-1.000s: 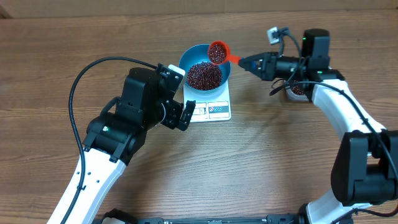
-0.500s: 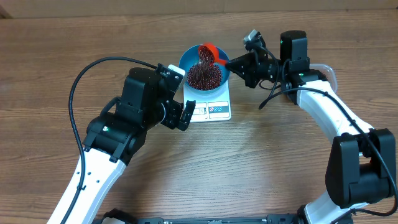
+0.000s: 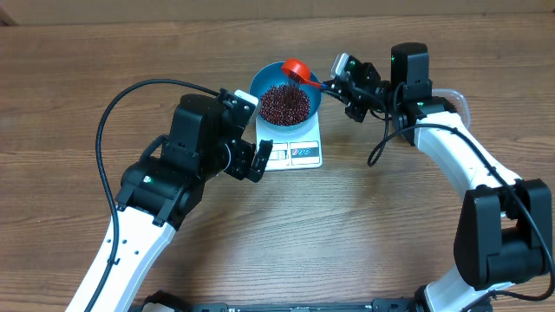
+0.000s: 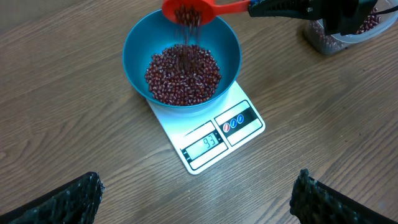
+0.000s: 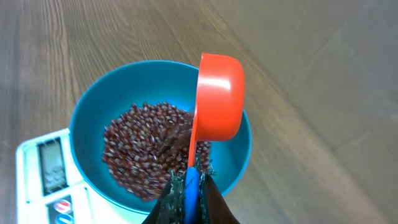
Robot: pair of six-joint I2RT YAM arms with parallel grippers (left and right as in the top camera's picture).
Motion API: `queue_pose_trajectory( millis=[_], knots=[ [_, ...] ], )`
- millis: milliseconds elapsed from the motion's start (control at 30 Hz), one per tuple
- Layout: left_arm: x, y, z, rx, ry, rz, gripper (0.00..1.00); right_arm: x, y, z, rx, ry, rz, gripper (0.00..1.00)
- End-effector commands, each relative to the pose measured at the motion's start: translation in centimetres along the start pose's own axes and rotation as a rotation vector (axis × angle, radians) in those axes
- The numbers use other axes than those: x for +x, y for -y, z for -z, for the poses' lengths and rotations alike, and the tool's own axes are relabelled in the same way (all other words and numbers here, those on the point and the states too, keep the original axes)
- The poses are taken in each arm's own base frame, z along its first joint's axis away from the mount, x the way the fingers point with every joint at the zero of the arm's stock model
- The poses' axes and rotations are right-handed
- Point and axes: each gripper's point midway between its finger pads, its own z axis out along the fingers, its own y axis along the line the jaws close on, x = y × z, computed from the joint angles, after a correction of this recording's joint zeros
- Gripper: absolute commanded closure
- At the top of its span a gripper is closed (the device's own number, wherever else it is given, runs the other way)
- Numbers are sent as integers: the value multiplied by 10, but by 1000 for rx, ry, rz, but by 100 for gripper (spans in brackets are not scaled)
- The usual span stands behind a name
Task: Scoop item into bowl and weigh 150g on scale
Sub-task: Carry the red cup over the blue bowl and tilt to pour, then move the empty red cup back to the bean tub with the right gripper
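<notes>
The blue bowl [image 3: 258,84] stands on the white scale [image 3: 299,154] and holds a heap of dark red beans [image 3: 285,103]. My right gripper [image 3: 334,82] is shut on the handle of a red scoop [image 3: 296,68], which is tipped on its side over the bowl's far rim. In the left wrist view beans fall from the scoop [image 4: 189,9] into the heap [image 4: 183,78], and the scale's display [image 4: 210,142] reads 93. My left gripper [image 3: 251,160] hangs open and holds nothing, just left of the scale's front end.
A clear tub [image 3: 458,97] with more beans sits to the right, mostly hidden behind the right arm. In the left wrist view the tub [image 4: 348,34] shows at the top right. Bare wooden tabletop lies around the scale.
The right arm carried the full scoop left over the bowl and rolled it onto its side; beans have poured into the bowl. The left arm has not moved.
</notes>
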Motion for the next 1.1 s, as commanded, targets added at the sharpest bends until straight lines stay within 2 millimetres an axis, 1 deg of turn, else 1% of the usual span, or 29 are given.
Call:
queue_pose_trajectory(
  millis=[0,133,300,400,533,600,667,733,800,833,867,967,1067],
  knots=[
    [1,1,-3,15,-8,-15,0,-10,6,1,14,13,202,96],
    [1,1,-3,14,-8,-15,0,-10,7,1,18,15,290,96],
    [1,1,-3,14,-8,-15,0,-11,5,1,12,19,280,96],
    [1,1,-3,14,-8,-15,0,-24,5,7,12,49,213,96],
    [1,1,-3,14,-8,-15,0,-48,10,24,48,80,77,96],
    [1,1,-3,14,-8,-15,0,-55,19,35,101,71,-16,97],
    [1,1,-3,14,-8,-15,0,-57,35,49,208,36,-152,96],
    [1,1,-3,15,-8,-15,0,-50,52,66,341,-18,-282,97],
    [1,1,-3,14,-8,-15,0,-39,63,85,455,-78,-377,97],
    [1,1,-3,15,-8,-15,0,-31,66,96,508,-120,-418,96],
    [1,1,-3,15,-8,-15,0,-28,66,101,530,-141,-436,96],
    [1,1,-3,15,-8,-15,0,-7,67,128,643,-241,-535,96],
    [1,1,-3,15,-8,-15,0,16,70,158,790,-335,-643,96]
  ],
)
